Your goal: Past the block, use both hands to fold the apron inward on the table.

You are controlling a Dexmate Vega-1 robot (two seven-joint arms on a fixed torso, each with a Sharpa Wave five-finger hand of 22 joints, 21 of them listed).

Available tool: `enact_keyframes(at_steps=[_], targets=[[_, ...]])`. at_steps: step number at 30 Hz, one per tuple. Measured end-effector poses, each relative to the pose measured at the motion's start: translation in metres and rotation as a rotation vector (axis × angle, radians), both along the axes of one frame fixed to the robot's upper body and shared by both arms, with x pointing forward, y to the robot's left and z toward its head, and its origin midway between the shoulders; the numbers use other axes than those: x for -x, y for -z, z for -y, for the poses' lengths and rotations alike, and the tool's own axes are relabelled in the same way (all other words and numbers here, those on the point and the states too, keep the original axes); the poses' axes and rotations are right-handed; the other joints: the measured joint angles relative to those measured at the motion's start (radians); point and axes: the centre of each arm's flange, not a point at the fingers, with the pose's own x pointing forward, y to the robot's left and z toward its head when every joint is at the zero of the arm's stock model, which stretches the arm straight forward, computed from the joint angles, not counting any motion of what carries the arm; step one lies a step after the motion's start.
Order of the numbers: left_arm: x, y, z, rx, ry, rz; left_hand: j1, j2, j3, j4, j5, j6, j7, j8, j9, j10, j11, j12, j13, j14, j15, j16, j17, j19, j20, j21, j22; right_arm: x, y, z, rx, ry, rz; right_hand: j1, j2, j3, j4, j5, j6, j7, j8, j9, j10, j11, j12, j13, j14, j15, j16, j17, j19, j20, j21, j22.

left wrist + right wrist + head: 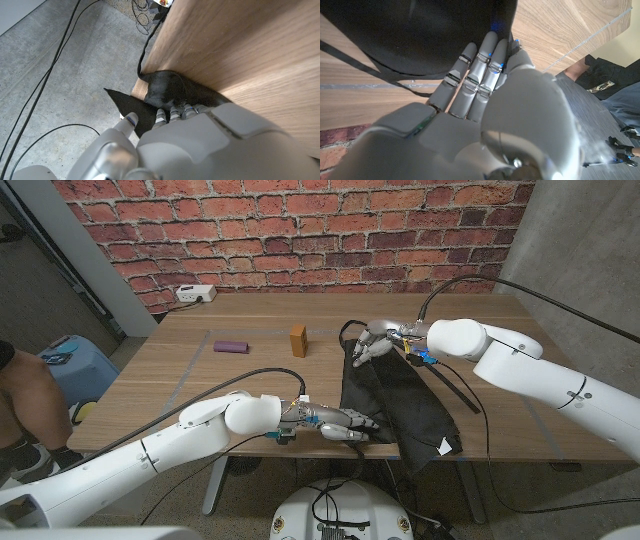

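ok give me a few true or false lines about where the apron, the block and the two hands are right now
1. The apron is black and lies on the wooden table. True.
2. The left hand is at the apron's near edge. True.
3. The brown block sits on top of the apron. False: it stands on bare wood, apart from the apron, toward the robot's left.
4. The right hand is at the apron's far end. True.
5. The purple object lies between the block and the apron. False: it lies on the block's other side, away from the apron.
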Motion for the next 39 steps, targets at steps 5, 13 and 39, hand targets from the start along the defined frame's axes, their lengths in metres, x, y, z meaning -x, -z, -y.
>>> enact_keyframes(at_steps=[5, 13, 39], targets=[[-0.001, -0.001, -0.001, 0.002, 0.000, -0.003, 0.000, 0.000, 0.000, 0.000, 0.000, 0.000, 0.000, 0.000, 0.000, -0.004, -0.004, 0.000, 0.000, 0.000, 0.000, 0.000, 0.000, 0.000, 0.000, 0.000, 0.000, -0.008, 0.006, -0.002, -0.008, -0.002, -0.031, 0.000, 0.000, 0.000, 0.000, 0.000, -0.004, -0.004, -0.004, 0.005, -0.003, 0.003, 0.000, 0.004, 0.001, 0.001, -0.008, 0.000, 0.000, 0.000, 0.000, 0.000], [-0.002, -0.001, -0.001, -0.001, 0.001, -0.004, 0.000, 0.000, 0.004, -0.004, 0.000, 0.000, 0.000, 0.000, 0.000, -0.004, -0.003, 0.000, 0.000, 0.000, 0.000, 0.000, 0.000, -0.002, -0.002, 0.003, 0.000, -0.016, 0.012, -0.004, -0.025, -0.010, -0.067, 0.003, 0.003, -0.003, 0.003, -0.002, -0.013, -0.005, -0.005, 0.013, -0.008, 0.008, -0.003, 0.004, 0.001, 0.001, -0.008, 0.003, 0.000, 0.000, 0.000, 0.000], [0.007, -0.011, -0.015, -0.002, -0.032, -0.007, 0.000, 0.000, 0.012, -0.004, 0.000, 0.000, 0.000, 0.000, 0.000, -0.003, -0.003, 0.000, 0.000, 0.000, 0.000, 0.000, 0.000, -0.003, -0.003, 0.012, -0.002, -0.026, 0.016, -0.016, -0.068, -0.069, -0.132, -0.078, 0.033, -0.029, 0.029, -0.023, -0.141, 0.048, -0.077, 0.008, -0.116, 0.054, -0.103, -0.072, -0.055, 0.018, -0.070, -0.034, -0.007, 0.022, 0.000, -0.002]])
